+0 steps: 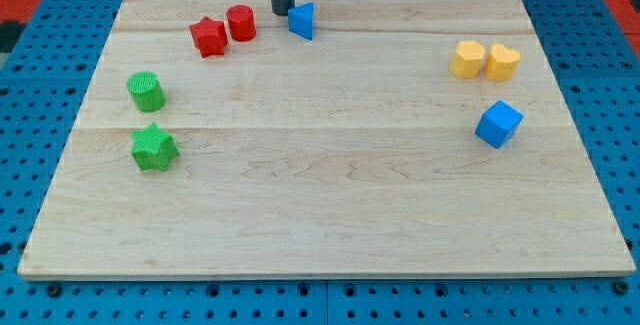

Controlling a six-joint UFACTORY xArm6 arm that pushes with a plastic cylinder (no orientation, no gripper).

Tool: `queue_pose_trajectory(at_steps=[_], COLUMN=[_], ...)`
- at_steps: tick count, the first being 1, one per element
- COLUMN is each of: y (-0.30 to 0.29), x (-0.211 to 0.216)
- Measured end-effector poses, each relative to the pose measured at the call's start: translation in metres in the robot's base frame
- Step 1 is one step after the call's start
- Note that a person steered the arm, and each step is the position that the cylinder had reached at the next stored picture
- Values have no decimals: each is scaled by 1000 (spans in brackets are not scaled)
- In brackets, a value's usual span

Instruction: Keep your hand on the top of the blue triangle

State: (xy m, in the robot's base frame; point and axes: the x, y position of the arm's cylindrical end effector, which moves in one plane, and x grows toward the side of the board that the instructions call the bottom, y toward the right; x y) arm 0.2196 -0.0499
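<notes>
The blue triangle (302, 20) lies near the view's top edge of the wooden board (330, 215), a little left of centre. My dark rod comes down from the view's top, and my tip (281, 12) rests on the board just left of the triangle, touching or almost touching its upper left side. The tip stands between the triangle and the red cylinder (241, 23).
A red star (209, 37) lies left of the red cylinder. A green cylinder (146, 92) and a green star (153, 148) sit at the left. Two yellow blocks (467, 60) (502, 62) and a blue cube (498, 124) sit at the right.
</notes>
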Motion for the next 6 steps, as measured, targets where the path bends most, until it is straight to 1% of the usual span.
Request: queue_pose_trajectory(at_steps=[1,2,3,4,5,6], y=[0,0,14,43,59,-5], x=[-27,-26,-15,0,6,-14])
